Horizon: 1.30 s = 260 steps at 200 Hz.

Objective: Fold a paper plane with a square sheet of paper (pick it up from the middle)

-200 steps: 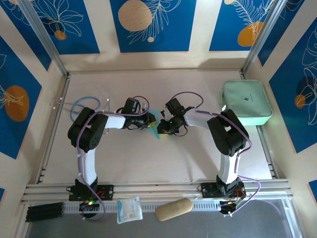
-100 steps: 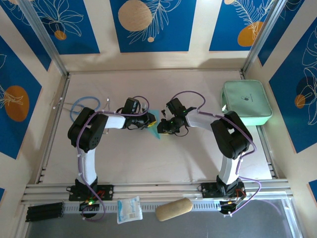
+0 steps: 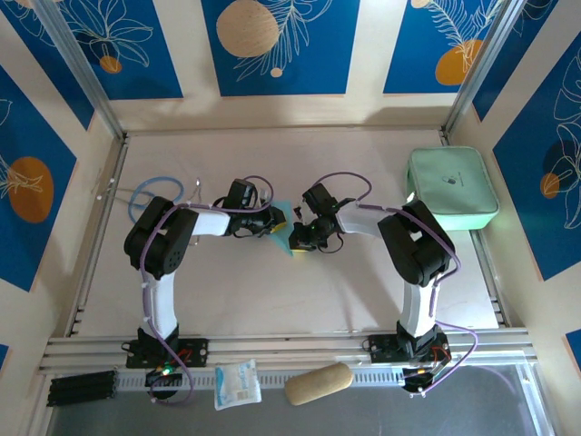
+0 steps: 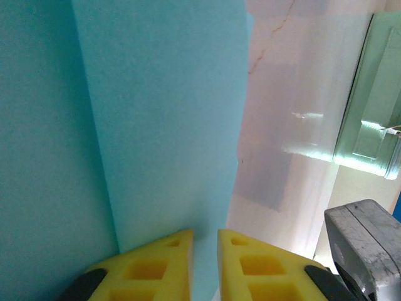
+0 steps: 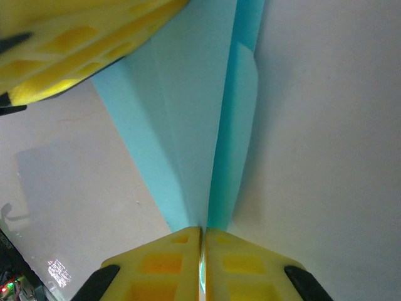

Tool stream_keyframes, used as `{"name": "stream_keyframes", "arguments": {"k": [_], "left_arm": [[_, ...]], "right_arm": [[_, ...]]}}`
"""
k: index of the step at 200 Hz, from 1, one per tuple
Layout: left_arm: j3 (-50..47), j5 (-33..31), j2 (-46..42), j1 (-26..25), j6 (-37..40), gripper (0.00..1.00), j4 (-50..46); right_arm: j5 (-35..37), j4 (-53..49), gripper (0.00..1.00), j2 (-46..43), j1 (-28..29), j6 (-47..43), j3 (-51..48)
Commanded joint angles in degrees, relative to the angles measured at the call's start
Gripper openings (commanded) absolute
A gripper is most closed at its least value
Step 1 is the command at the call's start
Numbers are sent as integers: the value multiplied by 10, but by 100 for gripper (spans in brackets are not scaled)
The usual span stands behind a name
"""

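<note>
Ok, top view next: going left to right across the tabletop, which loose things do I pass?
blue cable loop → paper → green case

Two arms on the bench [image 3: 272, 300]: left arm [image 3: 162, 243], right arm [image 3: 416, 245]. Two hands: left hand [image 4: 205, 241], right hand [image 5: 202, 235]. One light-blue paper plane [image 5: 188, 138]. One mint-green case [image 3: 451, 189]. One white snack packet [image 3: 238, 383]. One tan oblong roll [image 3: 318, 384]. One blue cable loop [image 3: 156, 193].
</note>
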Motion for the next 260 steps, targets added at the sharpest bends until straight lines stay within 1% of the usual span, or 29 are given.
{"name": "stream_keyframes", "arguments": {"k": [1,22,50,62,86,107,134,187,260], "left_arm": [[6,-11,13,3,7,18,-18],[7,-12,15,3,7,18,-22],[9,-11,13,3,8,18,-24],[8,-12,13,3,8,18,-24],[9,-12,12,3,8,18,-25],[9,-15,13,3,9,18,-29],[11,-18,16,3,7,18,-40],[19,-23,20,3,4,19,-54],[20,-24,22,3,5,20,-61]], "right_arm": [[-11,-11,10,13,-3,2,7],[-10,-15,14,6,-6,4,7],[-4,-8,21,-34,-6,8,0],[0,-6,22,-47,-6,9,-2],[-4,-5,22,-48,-2,9,1],[-7,-3,18,-42,3,11,4],[-15,7,18,-40,7,11,5],[-19,-10,17,-12,14,-1,28],[11,-25,17,-2,11,2,27]]}}
